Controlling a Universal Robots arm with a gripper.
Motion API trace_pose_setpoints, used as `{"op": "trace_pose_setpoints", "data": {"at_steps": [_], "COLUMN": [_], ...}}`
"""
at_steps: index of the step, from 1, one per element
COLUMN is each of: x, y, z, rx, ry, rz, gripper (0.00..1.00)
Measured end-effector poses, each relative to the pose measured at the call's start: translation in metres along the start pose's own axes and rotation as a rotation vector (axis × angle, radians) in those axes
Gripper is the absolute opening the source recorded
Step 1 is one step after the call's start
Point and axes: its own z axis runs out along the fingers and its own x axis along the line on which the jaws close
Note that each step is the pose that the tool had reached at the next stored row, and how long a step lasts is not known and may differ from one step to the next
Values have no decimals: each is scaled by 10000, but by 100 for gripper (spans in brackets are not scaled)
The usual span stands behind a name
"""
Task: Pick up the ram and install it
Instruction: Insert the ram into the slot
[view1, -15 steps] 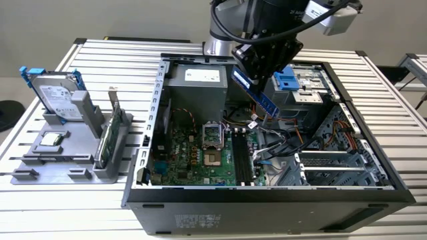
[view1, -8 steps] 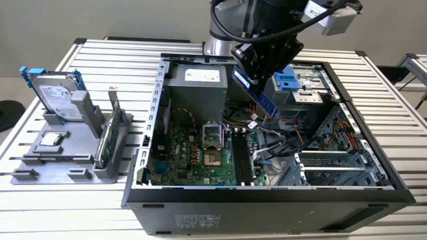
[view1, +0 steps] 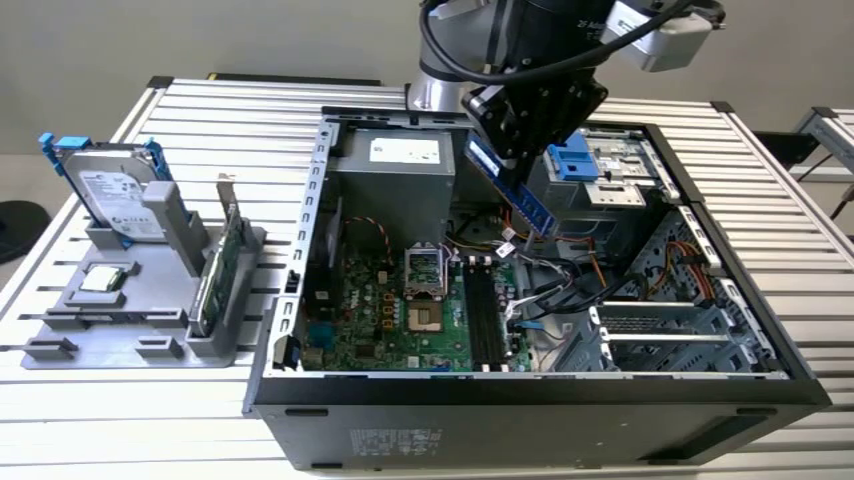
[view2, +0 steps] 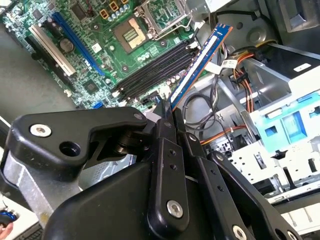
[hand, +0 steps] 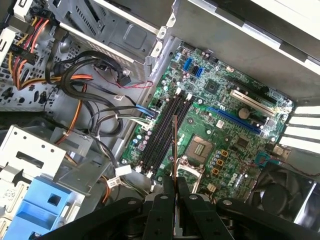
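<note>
We see the gripper hanging over the open case, at about 12 o'clock from the motherboard in the exterior view. Its jaws are nearly together, pinched flat near the middle of the ram. The blue stick sits between them at a tilt, its lower end in the air above the cables just at 3 o'clock of the slots.

In the second wrist view the ram reaches out from the black fingers toward the dark slots, not touching them. In the first wrist view we look along its thin edge, which runs roughly in line with the slots and beside the socket.

At 9 o'clock of the case in the exterior view, a grey rack on the table holds a drive and a green card, both upright and well apart from the gripper.
</note>
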Motion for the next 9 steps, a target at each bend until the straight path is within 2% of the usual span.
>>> {"op": "trace_pose_setpoints", "data": {"at_steps": [9], "x": [0], "y": [0], "z": [0], "rx": [21], "ry": [-8], "rz": [328], "gripper": [0]}}
